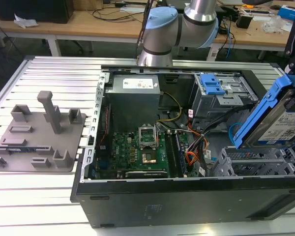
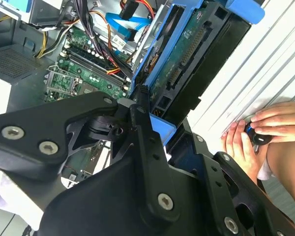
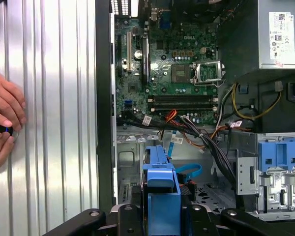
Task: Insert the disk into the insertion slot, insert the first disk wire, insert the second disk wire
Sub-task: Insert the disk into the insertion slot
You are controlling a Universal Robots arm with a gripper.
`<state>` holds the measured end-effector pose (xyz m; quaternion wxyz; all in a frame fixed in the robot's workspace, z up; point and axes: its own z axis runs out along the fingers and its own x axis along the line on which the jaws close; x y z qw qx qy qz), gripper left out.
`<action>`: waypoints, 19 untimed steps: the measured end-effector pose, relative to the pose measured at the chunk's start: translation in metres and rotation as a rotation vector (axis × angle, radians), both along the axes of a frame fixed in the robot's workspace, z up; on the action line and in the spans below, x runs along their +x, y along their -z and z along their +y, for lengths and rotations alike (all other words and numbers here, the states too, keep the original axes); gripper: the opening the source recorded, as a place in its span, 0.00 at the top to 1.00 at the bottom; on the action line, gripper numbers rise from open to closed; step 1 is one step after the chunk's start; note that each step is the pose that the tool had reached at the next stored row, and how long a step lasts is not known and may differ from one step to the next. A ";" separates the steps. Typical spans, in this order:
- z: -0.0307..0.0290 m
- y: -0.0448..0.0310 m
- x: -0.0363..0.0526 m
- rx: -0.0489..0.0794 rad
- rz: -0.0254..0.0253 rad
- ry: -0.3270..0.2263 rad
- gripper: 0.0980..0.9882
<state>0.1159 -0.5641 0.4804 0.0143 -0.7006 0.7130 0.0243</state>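
Gripper [image 2: 160,129] is clamped on the disk [image 1: 280,123], pinching its blue carrier at one end. I note the disk hangs tilted. In the exterior view its long axis slopes down toward the exterior view's left, and its lower end is just above the insertion slot [image 1: 250,162], not inside it. The slot lies below the tool, open side up, with its long axis flatter than the disk's. I judge the insertion as not yet seated. A person's hand [image 3: 2,118] rests on the table outside the case.

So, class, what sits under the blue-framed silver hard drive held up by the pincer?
Under the tilted blue-framed silver hard drive sits the low grey perforated metal cage. Its open top and holed sides show; the drive hides part of the cage's inside.
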 end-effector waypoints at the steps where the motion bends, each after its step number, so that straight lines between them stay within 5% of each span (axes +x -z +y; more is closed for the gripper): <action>1: 0.0002 0.0002 -0.0001 0.000 0.0000 0.000 0.70; 19: 0.0016 0.0107 -0.0003 0.000 0.0085 -0.003 0.70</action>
